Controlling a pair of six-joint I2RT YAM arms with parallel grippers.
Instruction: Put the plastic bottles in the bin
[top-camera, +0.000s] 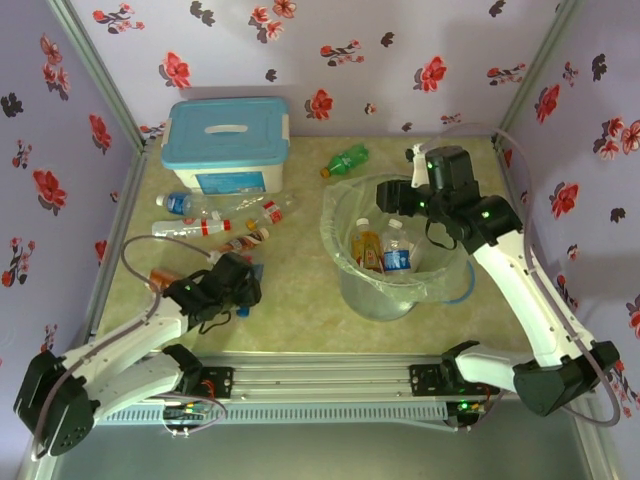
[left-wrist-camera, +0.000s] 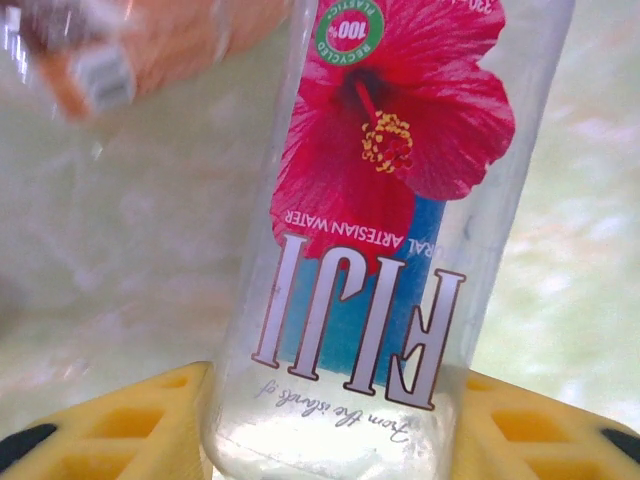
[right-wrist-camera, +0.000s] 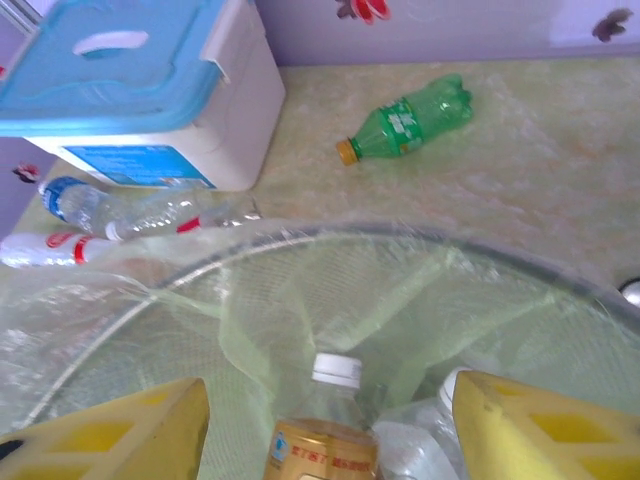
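The bin (top-camera: 372, 298) stands right of the desk's (top-camera: 300, 315) middle, with its thin liner bag folded over the rim. Two plastic bottles stand upright inside it. One is an orange-labelled bottle (top-camera: 366, 248), and a blue-labelled bottle (top-camera: 397, 252) touches it on its 3 o'clock side. The right claw (top-camera: 397, 195) hangs over the bin's rim at 12 o'clock. Its two yellow fingers (right-wrist-camera: 120, 435) are spread wide with nothing between them.

One green bottle (top-camera: 347, 160) lies on its side at 11 o'clock from the bin, well apart from the others. At 9 to 10 o'clock lies a loose cluster of five bottles:
- a blue-banded bottle (top-camera: 180, 204)
- a long clear bottle (top-camera: 195, 228) with red marks
- a red-capped bottle (top-camera: 262, 212)
- a red-and-orange bottle (top-camera: 245, 240)
- a clear white-capped bottle

I cannot tell whether more bottles hide beneath the arm.

At 8 o'clock from the bin, the left claw (top-camera: 238, 283) sits low over the desk. It is closed narrow on one Fiji bottle (left-wrist-camera: 370, 250), clear with a red flower label, and both yellow fingers touch its sides. One blurred orange-tinted bottle (left-wrist-camera: 130, 50) lies near it.

One white box (top-camera: 225, 145) with a light-blue lid stands at 10 o'clock, just beyond the cluster.
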